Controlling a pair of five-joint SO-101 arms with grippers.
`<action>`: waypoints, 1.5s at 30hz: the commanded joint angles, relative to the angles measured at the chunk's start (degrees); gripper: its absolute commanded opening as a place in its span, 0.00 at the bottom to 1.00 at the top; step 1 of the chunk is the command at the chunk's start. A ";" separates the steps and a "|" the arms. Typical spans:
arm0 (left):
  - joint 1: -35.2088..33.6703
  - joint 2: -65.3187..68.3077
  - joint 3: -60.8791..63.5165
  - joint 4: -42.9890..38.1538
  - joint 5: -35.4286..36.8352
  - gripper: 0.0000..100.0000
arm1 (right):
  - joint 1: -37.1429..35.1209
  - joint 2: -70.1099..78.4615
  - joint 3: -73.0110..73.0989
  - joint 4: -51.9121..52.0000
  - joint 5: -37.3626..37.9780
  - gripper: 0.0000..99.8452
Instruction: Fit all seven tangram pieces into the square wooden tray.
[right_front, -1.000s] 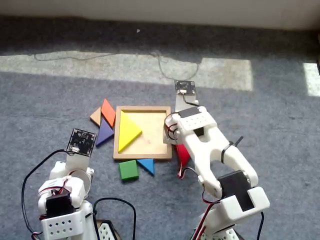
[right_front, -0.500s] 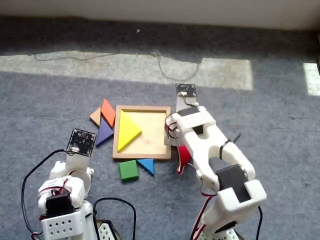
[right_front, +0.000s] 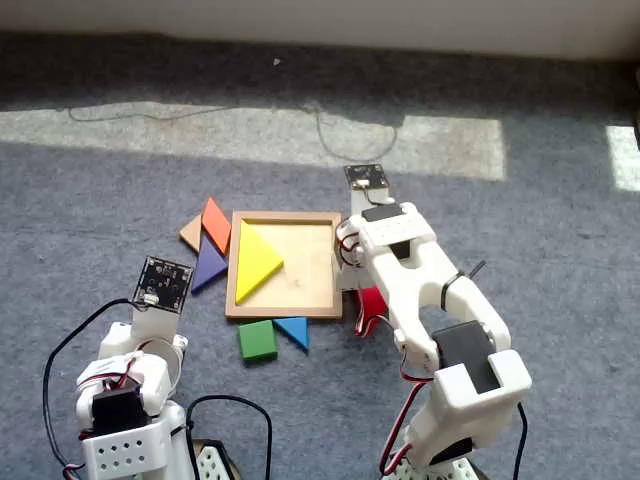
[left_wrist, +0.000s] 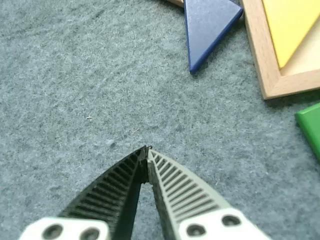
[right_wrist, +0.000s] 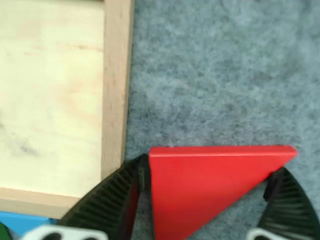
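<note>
Square wooden tray (right_front: 283, 313): bare pale wood, visible grain, matt; faint dark marks on the floor.
Carpet (right_front: 520, 240) under the tray: grey cloth, short fuzzy pile, rough.
Red triangle (right_wrist: 210, 185) beside the tray's rim: smooth painted faces, slight sheen.
Dark blue triangle (left_wrist: 207, 25) beside the tray: smooth paint, soft sheen.
Yellow triangle (right_front: 255, 262) inside the tray: smooth, even paint.
Left gripper (left_wrist: 146, 150): ribbed matt plastic, one finger black, one pale grey.
Right gripper (right_wrist: 207, 172): black ribbed plastic.
Arm shells (right_front: 420, 280): white plastic, smooth, matt.
</note>
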 joint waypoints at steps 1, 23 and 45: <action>-0.31 -2.07 -1.45 -1.05 -0.26 0.01 | 2.59 -0.13 -0.92 0.92 2.37 0.33; -0.13 -2.07 -1.45 -1.14 -0.26 0.01 | 6.81 -22.37 10.77 -0.57 12.84 0.32; -0.31 -2.07 -1.45 -1.14 -0.26 0.01 | 6.55 -6.64 -2.42 -3.12 -12.75 0.33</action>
